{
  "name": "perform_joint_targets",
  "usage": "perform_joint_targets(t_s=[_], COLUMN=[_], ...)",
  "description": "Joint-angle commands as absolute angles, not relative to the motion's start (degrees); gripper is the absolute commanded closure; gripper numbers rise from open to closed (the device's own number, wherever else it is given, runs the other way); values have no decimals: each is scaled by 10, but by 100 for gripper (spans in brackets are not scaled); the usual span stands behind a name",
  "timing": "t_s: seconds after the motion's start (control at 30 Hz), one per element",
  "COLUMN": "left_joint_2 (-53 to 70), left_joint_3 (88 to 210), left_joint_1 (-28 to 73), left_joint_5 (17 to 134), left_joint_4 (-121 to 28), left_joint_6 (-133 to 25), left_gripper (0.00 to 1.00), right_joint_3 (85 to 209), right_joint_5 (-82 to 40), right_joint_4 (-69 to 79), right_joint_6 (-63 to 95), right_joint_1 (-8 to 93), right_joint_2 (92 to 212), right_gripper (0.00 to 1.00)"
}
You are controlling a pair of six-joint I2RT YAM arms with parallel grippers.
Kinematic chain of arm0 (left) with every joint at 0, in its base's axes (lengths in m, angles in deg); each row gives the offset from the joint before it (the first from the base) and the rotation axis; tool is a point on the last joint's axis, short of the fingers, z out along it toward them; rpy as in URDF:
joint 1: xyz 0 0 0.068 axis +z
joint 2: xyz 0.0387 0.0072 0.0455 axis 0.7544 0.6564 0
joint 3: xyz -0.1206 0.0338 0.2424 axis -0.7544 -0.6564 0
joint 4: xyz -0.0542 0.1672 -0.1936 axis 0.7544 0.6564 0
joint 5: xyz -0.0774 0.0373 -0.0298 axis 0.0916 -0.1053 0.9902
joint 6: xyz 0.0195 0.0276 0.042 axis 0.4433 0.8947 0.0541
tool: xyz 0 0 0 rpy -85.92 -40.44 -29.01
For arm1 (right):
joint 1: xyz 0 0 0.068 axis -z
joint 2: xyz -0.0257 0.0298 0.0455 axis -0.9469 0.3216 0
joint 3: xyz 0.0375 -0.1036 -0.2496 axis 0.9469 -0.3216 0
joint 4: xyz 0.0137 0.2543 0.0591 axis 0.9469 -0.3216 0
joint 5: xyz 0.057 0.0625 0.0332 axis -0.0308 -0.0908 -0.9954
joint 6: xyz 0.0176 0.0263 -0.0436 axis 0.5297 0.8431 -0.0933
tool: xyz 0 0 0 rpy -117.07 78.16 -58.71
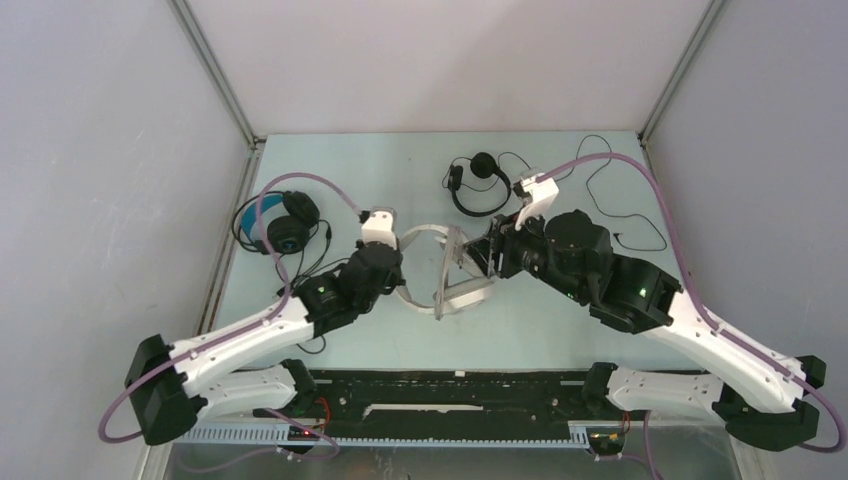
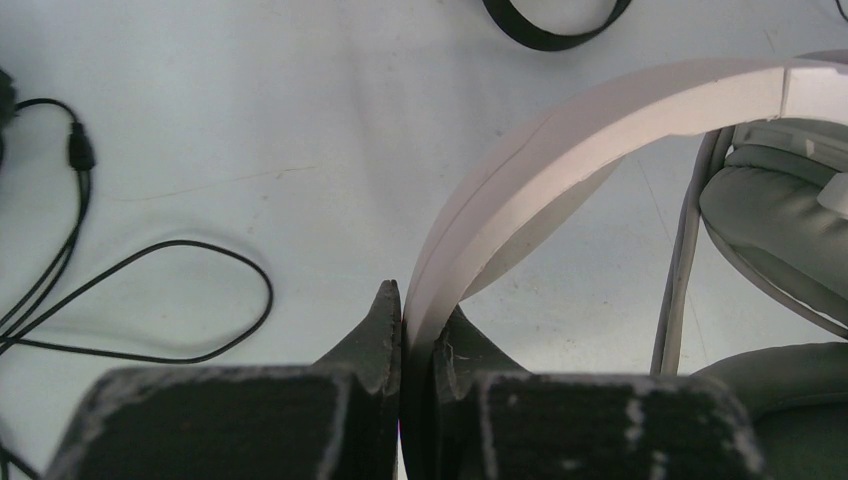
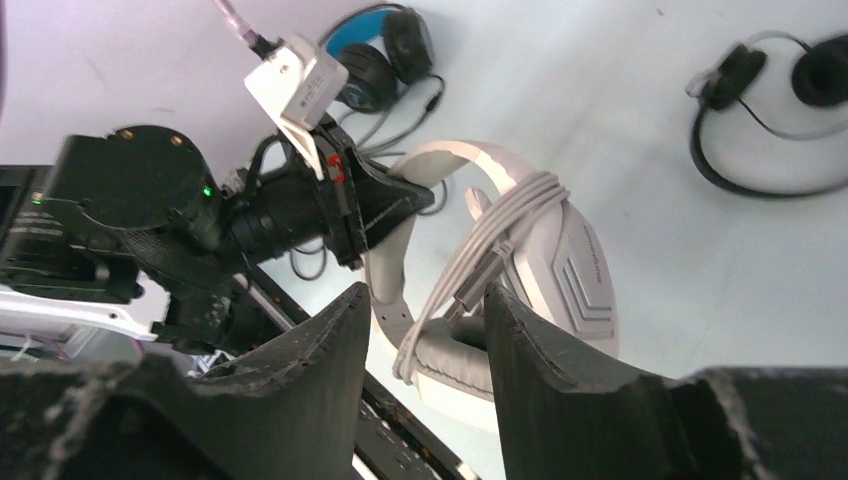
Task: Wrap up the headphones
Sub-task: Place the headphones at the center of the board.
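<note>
- We see the white over-ear headset (image 3: 572,275) between the two hands, its headband pinched in the left gripper (image 2: 415,312). Its grey cable (image 3: 500,225) loops around both ear cups, between the right gripper's (image 3: 425,300) parted fingers.
- The thin black on-ear headset (image 1: 483,165) lies flat just beyond the right gripper, cable loose.
- The bulky black headset (image 1: 287,232) with blue lining lies left of the left gripper.

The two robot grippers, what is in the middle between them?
The white headset, grey cable wound around it. In the top view it sits between the left gripper, pinching its headband, and the open right gripper.
</note>
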State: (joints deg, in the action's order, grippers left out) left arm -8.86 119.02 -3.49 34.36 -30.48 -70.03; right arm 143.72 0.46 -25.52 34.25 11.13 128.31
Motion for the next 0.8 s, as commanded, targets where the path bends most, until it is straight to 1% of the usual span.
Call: perform_joint_targets(t_s=[0.0, 0.13, 0.43, 0.57, 0.67, 0.77], left_joint_2=[-40, 27, 190, 257, 302, 344], left_joint_3=[1267, 1308, 1428, 1482, 1521, 1559], left_joint_1=[-51, -69, -104, -112, -118, -123], left_joint_5=[375, 385, 415, 431, 441, 448], left_joint_4=[-402, -422, -440, -440, -441, -441], left_joint_6=[-713, -709, -705, -706, -707, -708], left_gripper=[100, 100, 100, 100, 100, 100], right_joint_3=[1410, 1383, 1312, 1312, 1312, 1307], right_joint_5=[62, 87, 48, 69, 102, 125], right_joint_4=[-313, -368, -403, -432, -454, -469], right_joint_6=[370, 394, 408, 407, 420, 432], right_joint_1=[122, 146, 254, 291, 317, 341], right_joint_2=[1260, 1227, 1136, 1100, 1080, 1070], right_gripper=[52, 52, 52, 51, 48, 48])
